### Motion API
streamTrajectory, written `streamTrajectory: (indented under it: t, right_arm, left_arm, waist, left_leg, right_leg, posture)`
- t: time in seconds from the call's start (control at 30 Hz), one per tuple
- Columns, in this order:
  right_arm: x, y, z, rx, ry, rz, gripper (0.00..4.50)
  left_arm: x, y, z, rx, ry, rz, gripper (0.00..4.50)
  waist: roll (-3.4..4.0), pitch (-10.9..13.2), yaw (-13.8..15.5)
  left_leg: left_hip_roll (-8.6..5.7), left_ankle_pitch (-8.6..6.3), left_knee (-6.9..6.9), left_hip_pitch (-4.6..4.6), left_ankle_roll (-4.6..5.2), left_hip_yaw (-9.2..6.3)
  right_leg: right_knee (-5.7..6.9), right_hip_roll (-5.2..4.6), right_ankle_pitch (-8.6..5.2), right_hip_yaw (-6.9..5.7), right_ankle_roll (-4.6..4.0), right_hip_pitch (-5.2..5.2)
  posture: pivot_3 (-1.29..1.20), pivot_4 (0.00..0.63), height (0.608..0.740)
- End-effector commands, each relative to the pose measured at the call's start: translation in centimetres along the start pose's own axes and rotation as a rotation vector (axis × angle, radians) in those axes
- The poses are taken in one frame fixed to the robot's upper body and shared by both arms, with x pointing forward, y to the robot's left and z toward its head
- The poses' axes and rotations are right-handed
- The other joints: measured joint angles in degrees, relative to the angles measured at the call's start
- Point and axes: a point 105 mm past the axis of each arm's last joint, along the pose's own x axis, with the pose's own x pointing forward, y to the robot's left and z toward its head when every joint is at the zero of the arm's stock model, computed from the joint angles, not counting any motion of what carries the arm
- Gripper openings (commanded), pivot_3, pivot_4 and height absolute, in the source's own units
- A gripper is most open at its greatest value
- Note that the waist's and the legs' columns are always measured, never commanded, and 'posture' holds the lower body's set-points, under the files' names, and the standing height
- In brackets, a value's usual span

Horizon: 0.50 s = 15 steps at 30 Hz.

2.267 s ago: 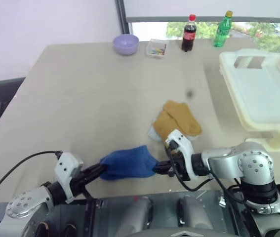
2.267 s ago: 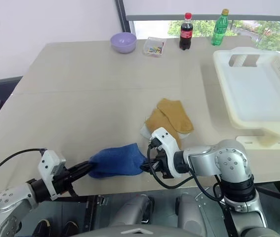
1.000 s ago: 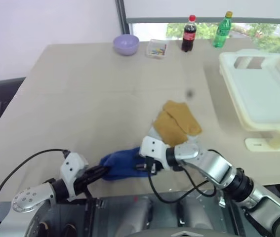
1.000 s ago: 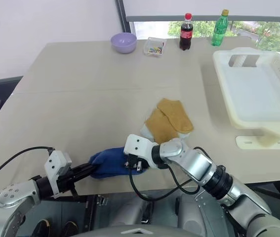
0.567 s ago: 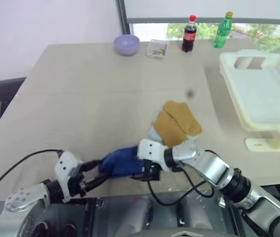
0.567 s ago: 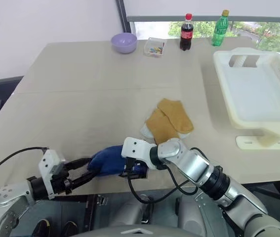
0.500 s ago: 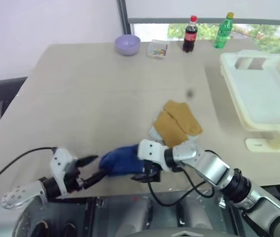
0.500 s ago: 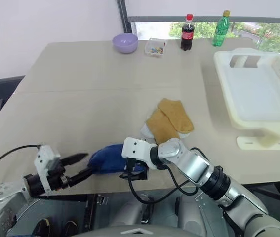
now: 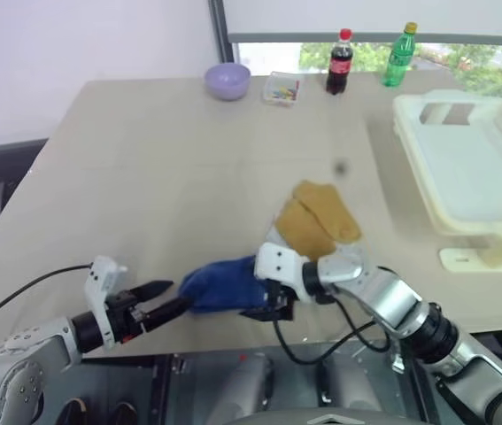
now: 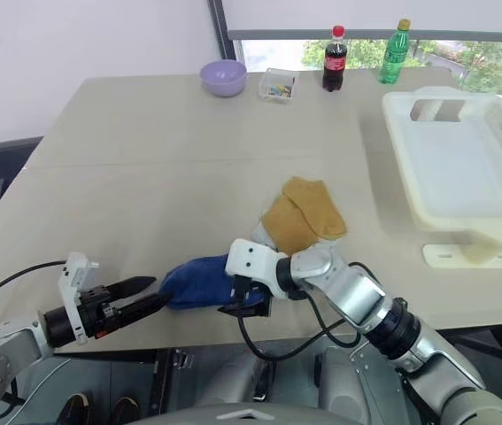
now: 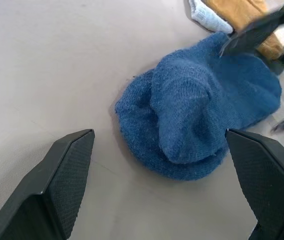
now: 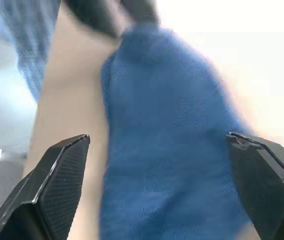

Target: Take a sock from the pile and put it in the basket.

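- Blue wool-like fabric is lying nearest to the robot: a blue sock [image 9: 222, 285] is resting, bunched up, on the beige table [image 9: 153, 168] close to its near edge.
- The left gripper [image 10: 135, 297] is pointing at the sock from the left side with its two black fingers spread apart; it is holding nothing, and its tips are sitting just beside the sock's edge.
- The right gripper [image 9: 266, 308] is hanging at the other end of the sock, also with fingers wide apart. In the right wrist view the sock [image 12: 167, 145] is lying between the two open fingers, but they are not pinching it.
- A little farther, the pile [image 9: 314, 223] is lying in the middle of the table: two mustard-yellow socks are overlapping, and a pale grey one is peeking out under them. The blue sock is sitting near the pile but apart from it.
- Farther to the right, the basket [image 9: 467, 168] is standing at the table's right edge, well apart from the blue sock, and it is looking empty inside.
- At the far edge, a lilac bowl [image 9: 227, 80], a small clear box [image 9: 281, 88], a cola bottle [image 9: 338, 60] and a green bottle [image 9: 398, 52] are standing in a row.
- Judging the progress: one sock is separated from the pile, but it is not gripped now and not in the basket. Gripping it, carrying it to the right and releasing it over the basket are all remaining.
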Motion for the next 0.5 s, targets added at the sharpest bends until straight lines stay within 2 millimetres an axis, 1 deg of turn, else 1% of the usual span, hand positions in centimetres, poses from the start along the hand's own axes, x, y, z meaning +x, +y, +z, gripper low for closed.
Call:
streamTrajectory:
  t: [0.03,0.07,0.13,0.3,0.4,0.5]
  right_arm:
    - [0.3,-0.9,2.5,-0.032,-0.092,-0.045,4.5]
    - [0.6,-1.1,2.1,-0.064,-0.062,-0.055,4.5]
    - [1.1,-1.4,1.2,-0.091,-0.021,-0.065,4.5]
    - [2.1,-1.8,-1.4,-0.081,0.075,-0.105,4.5]
    - [2.5,-1.6,-2.4,-0.091,0.11,-0.104,4.5]
    - [2.7,-1.3,-2.9,-0.079,0.119,-0.098,4.5]
  left_arm:
    - [0.5,0.3,-1.0,-0.047,0.044,-0.023,4.47]
    - [0.8,0.1,-1.0,-0.051,0.047,-0.041,4.47]
    - [1.3,-0.1,-0.9,-0.063,0.049,-0.062,4.47]
    - [2.1,-0.3,-1.5,-0.084,0.096,-0.095,4.47]
    - [2.0,-0.2,-1.9,-0.12,0.124,-0.098,4.47]
    - [2.2,0.1,-2.6,-0.15,0.16,-0.088,4.47]
  waist:
    - [0.03,0.0,0.0]
    - [0.03,0.0,0.1]
    - [0.03,0.0,0.2]
    - [0.02,0.0,0.2]
    - [0.08,0.0,0.0]
    - [0.14,-0.1,0.0]
  left_leg:
    - [0.01,-0.03,-0.02,0.03,0.05,0.0]
    - [0.01,-0.13,-0.06,0.1,-0.13,0.0]
    - [0.0,-0.14,-0.07,0.2,-0.12,0.0]
    - [-0.1,-0.01,-0.07,0.25,-0.32,0.03]
    - [-0.08,-0.01,-0.12,0.29,-0.32,0.03]
    - [-0.08,-0.06,-0.16,0.38,-0.25,0.07]
  right_leg:
    - [0.01,0.01,0.0,0.0,0.0,0.01]
    - [0.02,0.01,0.0,0.01,0.0,0.04]
    - [0.0,0.0,0.0,0.01,-0.01,0.16]
    - [0.0,-0.07,0.0,0.05,0.0,0.21]
    - [0.01,-0.05,0.0,0.09,0.0,0.2]
    - [0.01,-0.05,-0.01,0.13,0.0,0.27]
  posture:
    - [0.0,0.15,0.74]
    - [0.0,0.15,0.74]
    - [0.0,0.15,0.74]
    - [0.0,0.15,0.74]
    - [0.0,0.15,0.74]
    - [0.0,0.15,0.74]
